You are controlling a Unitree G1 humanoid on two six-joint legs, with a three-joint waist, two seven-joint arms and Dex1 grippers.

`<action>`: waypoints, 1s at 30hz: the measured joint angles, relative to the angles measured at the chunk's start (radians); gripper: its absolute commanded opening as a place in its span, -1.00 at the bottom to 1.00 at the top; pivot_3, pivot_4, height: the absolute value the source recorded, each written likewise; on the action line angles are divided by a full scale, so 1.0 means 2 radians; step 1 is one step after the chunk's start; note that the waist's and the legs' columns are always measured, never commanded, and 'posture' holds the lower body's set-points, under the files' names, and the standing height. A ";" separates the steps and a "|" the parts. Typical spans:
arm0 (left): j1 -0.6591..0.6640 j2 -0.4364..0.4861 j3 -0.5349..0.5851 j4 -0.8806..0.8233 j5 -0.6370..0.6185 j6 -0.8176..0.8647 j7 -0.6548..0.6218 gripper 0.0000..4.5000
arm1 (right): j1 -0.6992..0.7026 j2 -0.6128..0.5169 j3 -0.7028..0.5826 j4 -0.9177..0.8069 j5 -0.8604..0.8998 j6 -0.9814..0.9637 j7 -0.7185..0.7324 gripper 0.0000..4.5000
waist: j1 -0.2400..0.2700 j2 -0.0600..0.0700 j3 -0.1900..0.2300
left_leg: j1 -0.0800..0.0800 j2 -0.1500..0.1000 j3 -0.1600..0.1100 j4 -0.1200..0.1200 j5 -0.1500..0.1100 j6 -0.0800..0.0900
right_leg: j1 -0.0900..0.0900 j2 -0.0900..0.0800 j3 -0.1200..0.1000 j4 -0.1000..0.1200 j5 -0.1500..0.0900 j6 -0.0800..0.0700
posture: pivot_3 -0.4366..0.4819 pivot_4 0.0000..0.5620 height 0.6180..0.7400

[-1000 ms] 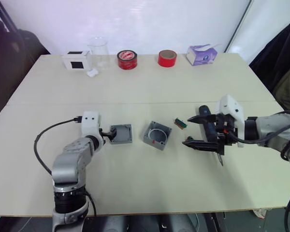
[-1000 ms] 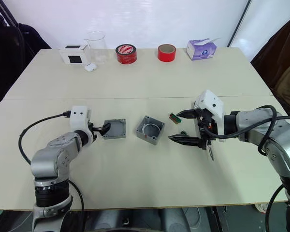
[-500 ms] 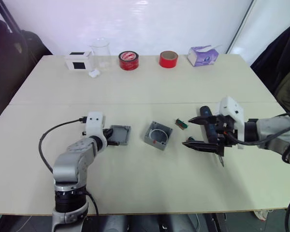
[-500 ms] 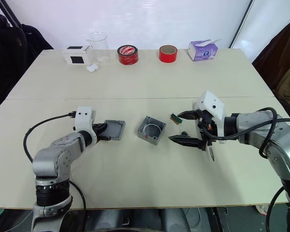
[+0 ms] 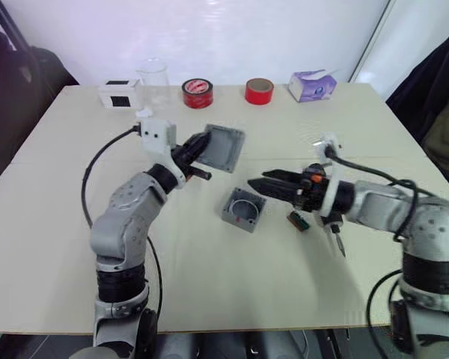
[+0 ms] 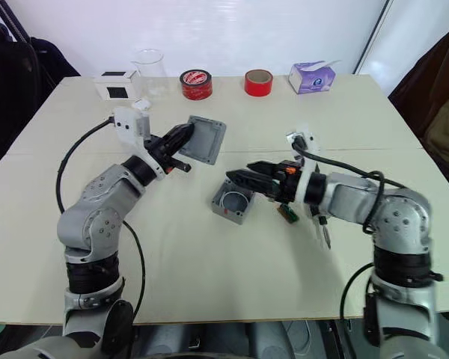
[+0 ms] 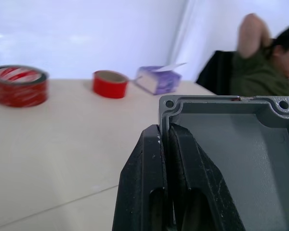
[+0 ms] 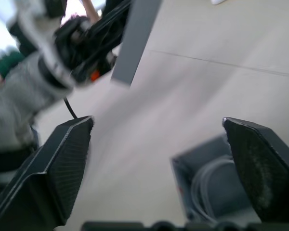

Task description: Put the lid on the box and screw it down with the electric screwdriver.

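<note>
Above the table point(image 5: 52, 224), from my head camera, my left gripper point(image 5: 200, 146) pinches the lid point(image 5: 223, 147) by one edge, fingers closed on its rim, tilted in the air over and behind the box point(image 5: 243, 210). The box sits open on the table with a white loop inside. My right gripper point(image 5: 260, 185) is spread wide, empty, its tips in the air well above the box. The screwdriver point(image 5: 334, 238) lies beside my right forearm, not yet picked up. I judge a one-edge pinch could let the lid swing or slip as I lower it, and my right fingers could nudge the box out of line. A small green part point(image 5: 297, 220) lies just beside the box, in the way of a sliding box.

Through my left wrist camera, two fingers point(image 7: 154, 192) clamp the lid's rim; red tape rolls point(image 7: 17, 84), a tissue box point(image 7: 158, 79) and a person point(image 7: 267, 62) sit beyond.

Through my right wrist camera, both fingers point(image 8: 58, 168) stand far apart, the box point(image 8: 207, 183) between them, the lid point(image 8: 135, 38) above.
</note>
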 measured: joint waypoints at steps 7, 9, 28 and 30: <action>0.008 0.020 -0.030 0.013 -0.008 -0.030 -0.013 -0.98 | -0.009 0.034 0.024 0.013 0.147 -0.053 -0.149 1.00 | -0.003 0.000 0.000 | 0.000 0.000 0.000 0.000 0.000 0.000 | 0.000 0.000 0.000 0.000 0.000 0.000 | -0.05 -0.47 1.00; 0.009 0.023 -0.036 0.013 -0.008 -0.033 -0.014 -0.98 | -0.009 0.030 0.027 0.013 0.165 -0.064 -0.163 1.00 | -0.004 0.000 0.000 | 0.000 0.000 0.000 0.000 0.000 0.000 | 0.000 0.000 0.000 0.000 0.000 0.000 | -0.05 -0.47 1.00; 0.020 0.042 -0.042 0.010 -0.019 -0.053 -0.005 -0.53 | 0.002 -0.018 0.066 0.006 0.182 -0.100 -0.173 -0.92 | -0.009 0.000 0.000 | 0.000 0.000 0.000 0.000 0.000 0.000 | 0.000 0.001 0.000 -0.001 0.000 0.000 | -0.05 -0.47 1.00; 0.022 0.046 -0.041 0.010 -0.024 -0.051 -0.006 -0.18 | 0.002 -0.022 0.066 0.004 0.179 -0.101 -0.170 -0.92 | -0.009 0.000 0.000 | 0.000 0.000 0.000 0.000 0.000 0.000 | 0.000 0.001 0.000 -0.001 0.000 0.000 | -0.05 -0.47 1.00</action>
